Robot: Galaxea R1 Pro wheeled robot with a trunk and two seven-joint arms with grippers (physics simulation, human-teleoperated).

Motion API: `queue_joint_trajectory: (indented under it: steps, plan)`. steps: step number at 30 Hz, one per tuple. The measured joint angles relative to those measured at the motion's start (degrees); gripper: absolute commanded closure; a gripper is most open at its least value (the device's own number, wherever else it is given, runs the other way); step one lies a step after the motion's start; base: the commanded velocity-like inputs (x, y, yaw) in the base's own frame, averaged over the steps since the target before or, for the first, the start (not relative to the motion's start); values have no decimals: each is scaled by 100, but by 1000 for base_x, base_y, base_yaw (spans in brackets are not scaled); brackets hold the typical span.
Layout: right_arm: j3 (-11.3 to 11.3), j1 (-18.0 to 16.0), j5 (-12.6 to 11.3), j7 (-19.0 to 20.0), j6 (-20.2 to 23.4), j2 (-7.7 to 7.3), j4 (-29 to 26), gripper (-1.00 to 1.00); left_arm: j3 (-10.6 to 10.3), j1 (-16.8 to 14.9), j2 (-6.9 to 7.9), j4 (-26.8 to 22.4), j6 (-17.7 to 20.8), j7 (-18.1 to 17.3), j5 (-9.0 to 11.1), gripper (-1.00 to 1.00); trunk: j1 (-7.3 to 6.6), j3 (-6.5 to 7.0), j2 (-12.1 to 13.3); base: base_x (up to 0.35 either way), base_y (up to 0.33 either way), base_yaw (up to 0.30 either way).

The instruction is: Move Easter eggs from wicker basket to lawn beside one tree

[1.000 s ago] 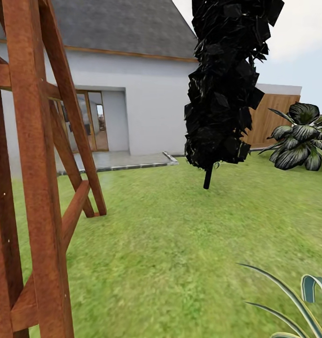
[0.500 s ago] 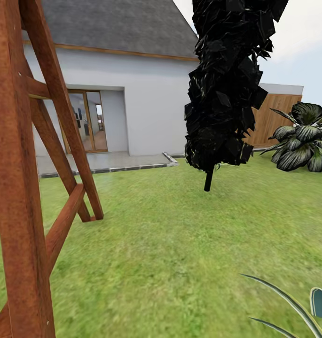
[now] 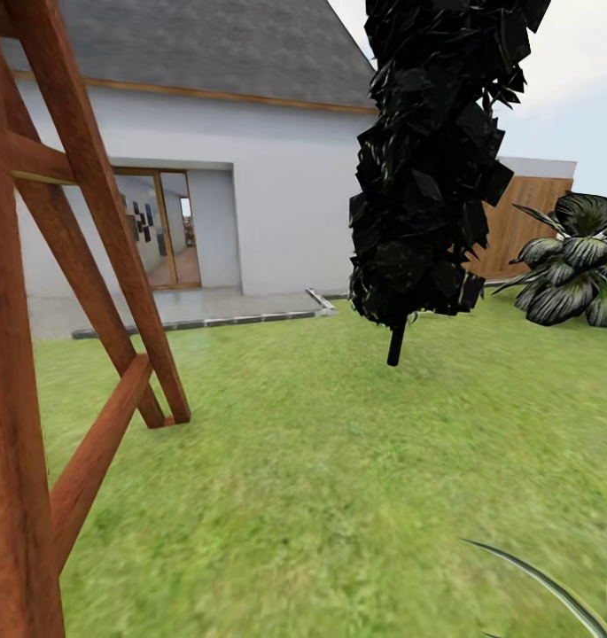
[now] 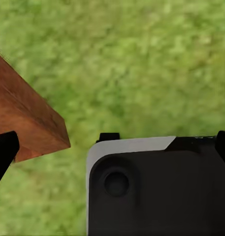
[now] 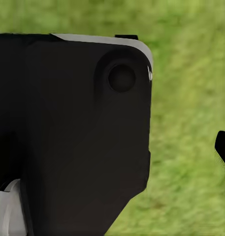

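A tall brown wooden frame [image 3: 81, 266] stands on the left, its legs set on the lawn [image 3: 321, 478]. Behind it is a white house [image 3: 285, 204] with a grey roof, a glass door and a grey patio [image 3: 197, 308]. In the middle, a tree with a thin black trunk [image 3: 396, 341] and dark leaves grows out of the grass. On the right are a brown fence [image 3: 520, 221] and a low plant with big striped leaves [image 3: 573, 266]. The left wrist view looks down on grass, a brown wooden beam [image 4: 23, 120] and a black robot part [image 4: 156, 189]. I cannot tell if the left tool or the right tool is open or closed.
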Motion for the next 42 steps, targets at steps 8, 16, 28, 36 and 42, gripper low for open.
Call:
queue_joint_trajectory:
  steps: [8,16,28,36,42]
  plan:
    - [0,0,0,0,-1,0,0,-100,0,0,-1,0,0,1,0,-100,0,0,-1,329,-1,0]
    - [0,0,0,0,0,0,0,-100,0,0,1,0,0,1,2,-100,0,0,0,324,-32,0]
    - [0,0,0,0,-1,0,0,-100,0,0,4,0,0,1,2,-100,0,0,0,329,-2,0]
    - [0,0,0,0,-2,0,7,-100,0,0,4,0,0,0,2,-100,0,0,-1,330,0,0]
    - [0,0,0,0,-1,0,8,-100,0,0,6,0,0,2,2,-100,0,0,-1,330,0,0]
